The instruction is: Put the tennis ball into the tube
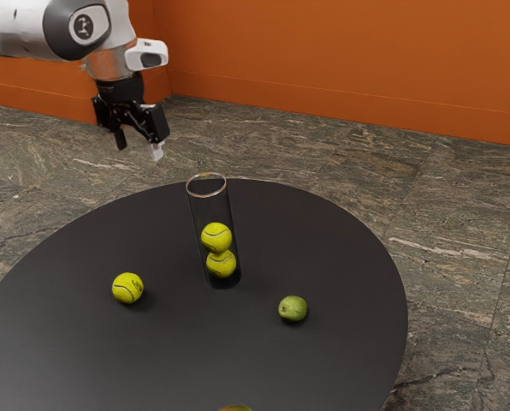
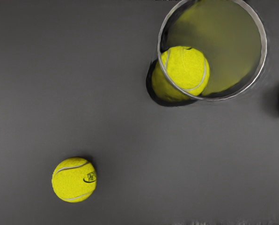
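The black two-finger gripper [image 1: 139, 147] hung in the air above the round black table [image 1: 92, 360], its two fingers spread apart with nothing between them. Well apart from it and lower, the tall clear cylindrical tube [image 1: 211, 205] stood upright on the tabletop. The exterior view, through the tube's side, gave two yellow-green balls [image 1: 216, 238] inside, one above the other; the wrist view looked down through the round rim onto the upper one. The loose yellow-green tennis ball [image 2: 74, 180] lay on the table outside the tube, and the wrist view brought out its dark printed mark. On the tube's other side sat a rounded green fruit [image 1: 293, 309], cut off at the wrist view's edge.
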Available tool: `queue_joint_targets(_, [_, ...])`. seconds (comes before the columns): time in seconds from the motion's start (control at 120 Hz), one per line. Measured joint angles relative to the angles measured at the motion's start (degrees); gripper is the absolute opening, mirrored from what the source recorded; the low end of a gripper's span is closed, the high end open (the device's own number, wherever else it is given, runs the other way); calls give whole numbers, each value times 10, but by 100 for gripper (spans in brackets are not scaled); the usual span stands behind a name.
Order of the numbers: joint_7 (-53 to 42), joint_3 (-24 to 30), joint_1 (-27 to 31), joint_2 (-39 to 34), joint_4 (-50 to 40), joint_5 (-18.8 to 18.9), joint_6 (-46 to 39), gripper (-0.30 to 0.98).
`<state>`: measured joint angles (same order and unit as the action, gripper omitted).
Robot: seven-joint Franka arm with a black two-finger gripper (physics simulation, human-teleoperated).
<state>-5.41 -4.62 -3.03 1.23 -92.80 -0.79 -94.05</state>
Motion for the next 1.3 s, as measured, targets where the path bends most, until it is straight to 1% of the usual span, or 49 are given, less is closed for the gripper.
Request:
queue_joint_targets(0.1, [-8, -1, -23, -10, -15, 0, -6, 69])
queue_joint_targets(0.225, [-16, -13, -53, -45, -110, 8, -27, 68])
queue_joint_targets(0.267, [-18, -17, -42, -49, -144, 11, -42, 68])
queue_joint_targets(0.383, [-22, -22, 17, -47, -211, 14, -95, 69])
queue_joint_targets(0.442, [-25, -24, 32, -47, -244, 15, -129, 69])
queue_joint_targets(0.517, [-27, -25, 32, -46, -294, 16, -186, 69])
queue_joint_targets(0.65, [-22, -27, 10, -40, -360, 16, -279, 69])
queue_joint_targets(0.758, [-14, -33, -1, -23, -382, 16, -346, 69])
queue_joint_targets(0.942, [4, -54, -19, 4, -396, 21, -415, 69])
queue_joint_targets(1.025, [10, -56, -3, 12, -403, 26, -432, 69])
queue_joint_targets(1.175, [18, -59, 53, 40, -404, 32, -456, 69])
queue_joint_targets(1.3, [24, -58, 51, 60, -402, 36, -473, 69])
